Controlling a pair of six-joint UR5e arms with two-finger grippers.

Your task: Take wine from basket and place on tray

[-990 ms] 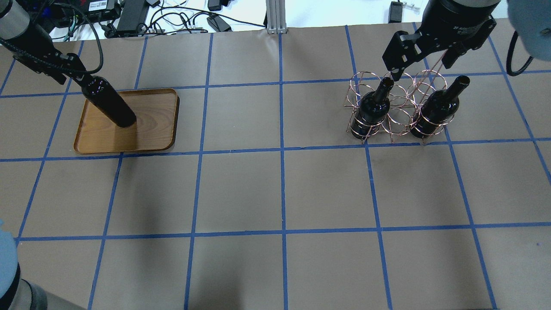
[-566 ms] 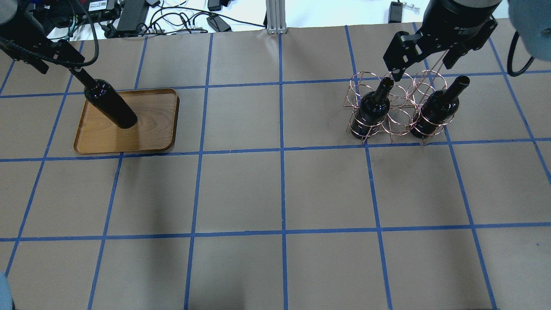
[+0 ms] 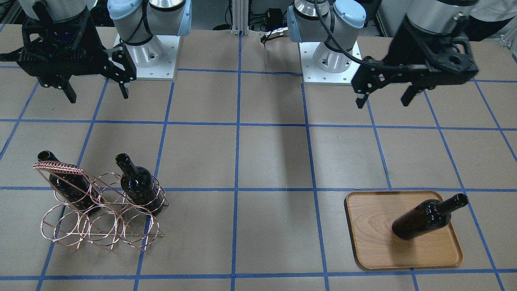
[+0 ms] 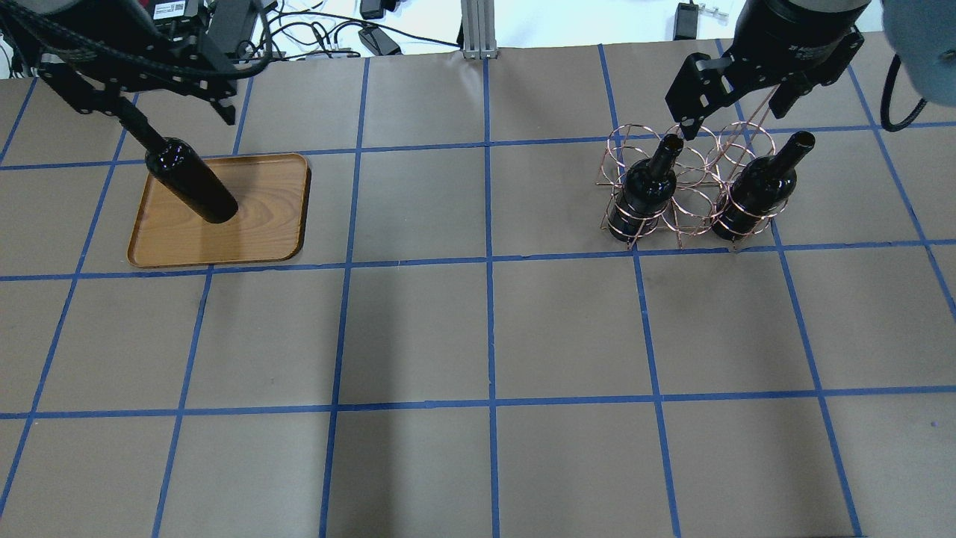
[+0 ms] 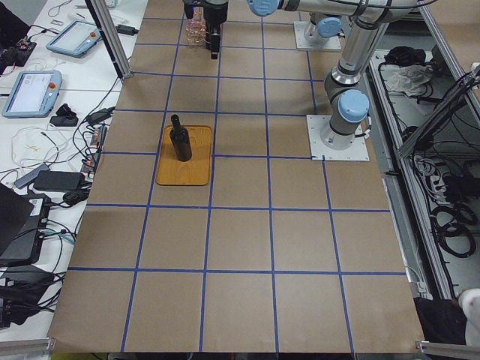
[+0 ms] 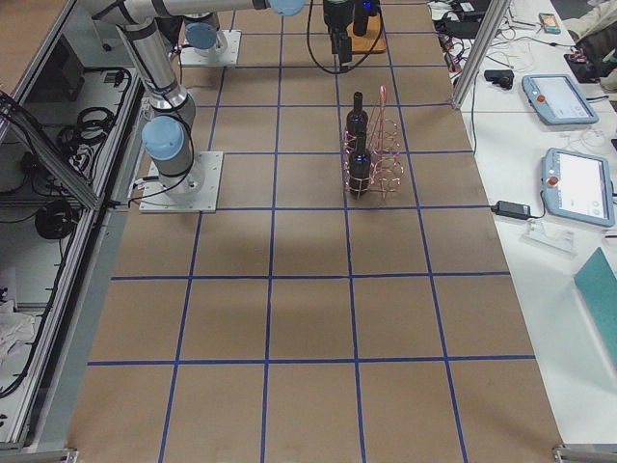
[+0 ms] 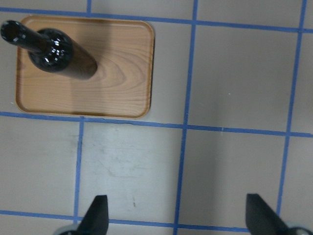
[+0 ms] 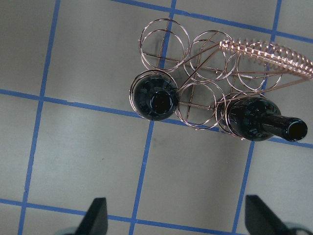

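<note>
Wooden tray (image 3: 371, 242) lies nearest, at 4 o'clock in the front-facing view, with the wine (image 3: 420, 220) standing upright on it. At 8 o'clock the basket (image 3: 95, 220) carries a second bottle (image 3: 139, 188) and a third bottle (image 3: 66, 188) upright in the end loops of its far row. Beyond, the left gripper (image 3: 382, 101) at 2 o'clock hangs clear of the wine, jaws wide and empty; the right gripper (image 3: 98, 97) at 10 o'clock is likewise spread wide, holding nothing

Even, bright overhead light; soft shadows; sharp focus; glints on glass.
</note>
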